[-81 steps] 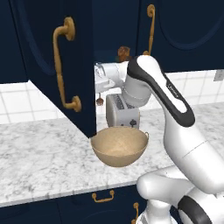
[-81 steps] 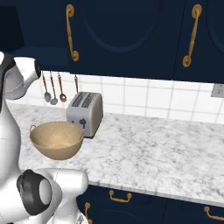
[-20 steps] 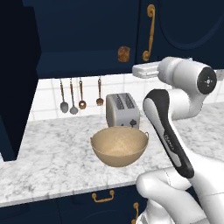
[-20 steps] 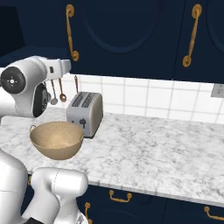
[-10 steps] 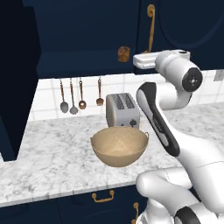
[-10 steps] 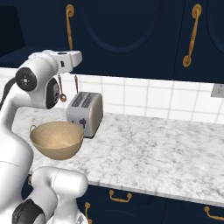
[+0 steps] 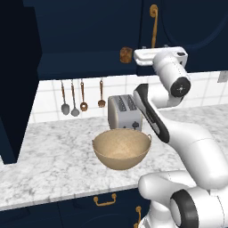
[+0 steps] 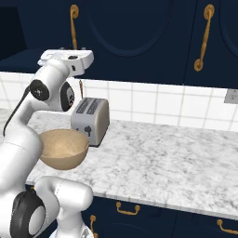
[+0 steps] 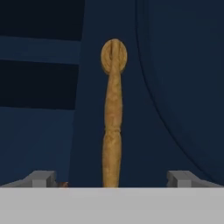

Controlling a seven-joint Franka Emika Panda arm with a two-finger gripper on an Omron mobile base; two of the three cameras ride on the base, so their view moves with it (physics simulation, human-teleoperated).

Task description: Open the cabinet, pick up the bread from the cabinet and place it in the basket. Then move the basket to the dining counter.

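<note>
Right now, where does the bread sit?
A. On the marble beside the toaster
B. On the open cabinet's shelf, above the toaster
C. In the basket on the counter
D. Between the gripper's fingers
B: in the left base view the bread rests at the edge of the cabinet shelf, above the toaster, beside the open gripper; the basket below holds nothing.

The robot's white arm hides the left rim of the round tan basket (image 7: 121,148). The open dark navy cabinet (image 7: 84,40) is cut off by the top edge, its shelf's depths too dark to read.

Glossy white arm (image 7: 196,147), seemingly dark-jointed
</note>
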